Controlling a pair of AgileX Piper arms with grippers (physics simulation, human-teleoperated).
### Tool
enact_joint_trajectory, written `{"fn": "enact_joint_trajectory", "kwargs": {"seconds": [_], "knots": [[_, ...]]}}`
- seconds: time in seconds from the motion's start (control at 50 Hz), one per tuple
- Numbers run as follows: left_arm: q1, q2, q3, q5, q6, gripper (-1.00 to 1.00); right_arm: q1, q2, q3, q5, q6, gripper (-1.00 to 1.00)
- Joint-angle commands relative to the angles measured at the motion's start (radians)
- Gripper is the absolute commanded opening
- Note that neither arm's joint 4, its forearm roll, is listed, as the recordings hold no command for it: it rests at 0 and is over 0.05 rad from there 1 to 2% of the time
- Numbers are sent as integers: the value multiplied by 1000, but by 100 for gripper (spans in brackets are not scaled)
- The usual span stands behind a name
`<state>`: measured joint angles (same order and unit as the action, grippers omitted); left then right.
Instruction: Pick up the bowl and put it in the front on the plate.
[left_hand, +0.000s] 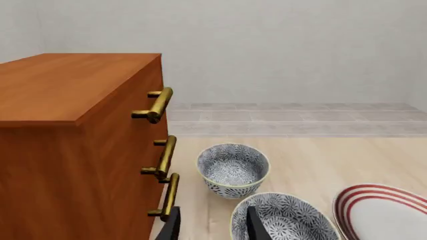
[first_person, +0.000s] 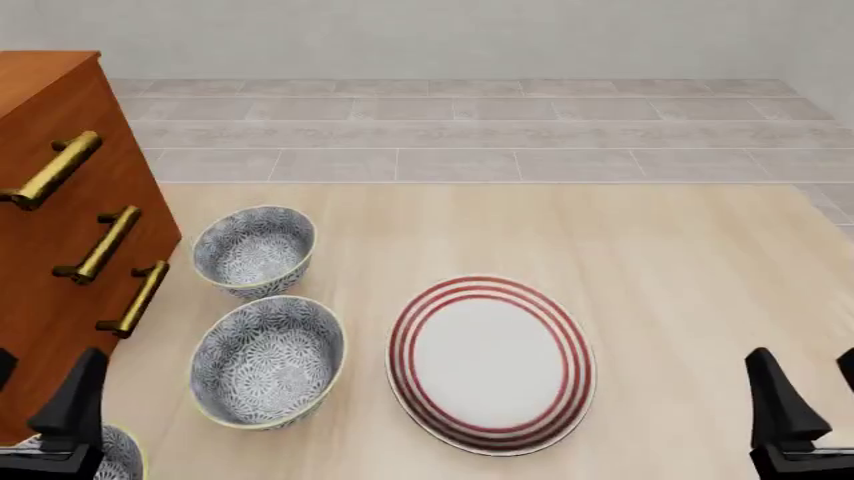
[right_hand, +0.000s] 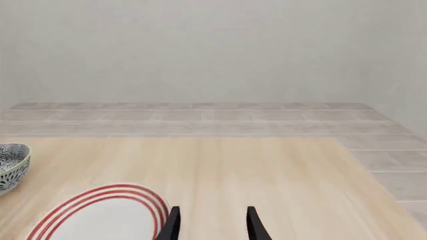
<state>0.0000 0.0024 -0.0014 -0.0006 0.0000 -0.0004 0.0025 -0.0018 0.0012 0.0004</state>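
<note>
- Here, the left wrist view: the left gripper (left_hand: 212, 225) shows two dark fingers spread apart with nothing between them, so it is open and empty. Both fingers are still short of the bowl (left_hand: 285, 219), which lies just ahead of the gripper and slightly toward the plate (left_hand: 387, 212). A second bowl (left_hand: 233, 170) sits beyond it, close to the wooden drawer cabinet (left_hand: 73, 140) with its three brass handles.
- Front view: taking the plate (first_person: 491, 362) as the landmark, the bowl (first_person: 267, 362) stands just beside its left edge, not touching. The second bowl (first_person: 254, 250) is farther back, and a sliver of a third bowl (first_person: 118, 452) peeks out by the left gripper (first_person: 40, 420) at the near edge. That makes three bowls and one plate. The bowl is round, so no long axis matters. The left arm is much nearer to it than the right gripper (first_person: 801, 405), which sits well apart on the plate's far side.
- Right wrist view: the right gripper (right_hand: 212, 224) is open and empty too, its fingers near the plate's (right_hand: 100, 215) edge.
</note>
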Motion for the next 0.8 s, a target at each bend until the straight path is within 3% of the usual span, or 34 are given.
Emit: {"fn": "enact_joint_trajectory", "kwargs": {"seconds": [0.02, 0.28, 0.48, 0.54, 0.64, 0.68, 0.76, 0.78, 0.8], "knots": [[0, 5, -3, -1, 0, 100, 1, 5, -2, 5, -1, 100], [0, 5, -3, -1, 0, 100, 17, 70, -32, -35, -4, 100], [0, 5, -3, -1, 0, 100, 65, 326, -161, -172, 17, 100], [0, 5, -3, -1, 0, 100, 138, 543, -267, -255, -3, 100], [0, 5, -3, -1, 0, 100, 180, 650, -338, -261, 8, 100], [0, 5, -3, -1, 0, 100, 196, 692, -368, -257, 38, 100], [0, 5, -3, -1, 0, 100, 234, 780, -432, -262, 33, 100], [0, 5, -3, -1, 0, 100, 249, 799, -451, -258, 66, 100], [0, 5, -3, -1, 0, 100, 252, 810, -461, -255, 62, 100]]}}
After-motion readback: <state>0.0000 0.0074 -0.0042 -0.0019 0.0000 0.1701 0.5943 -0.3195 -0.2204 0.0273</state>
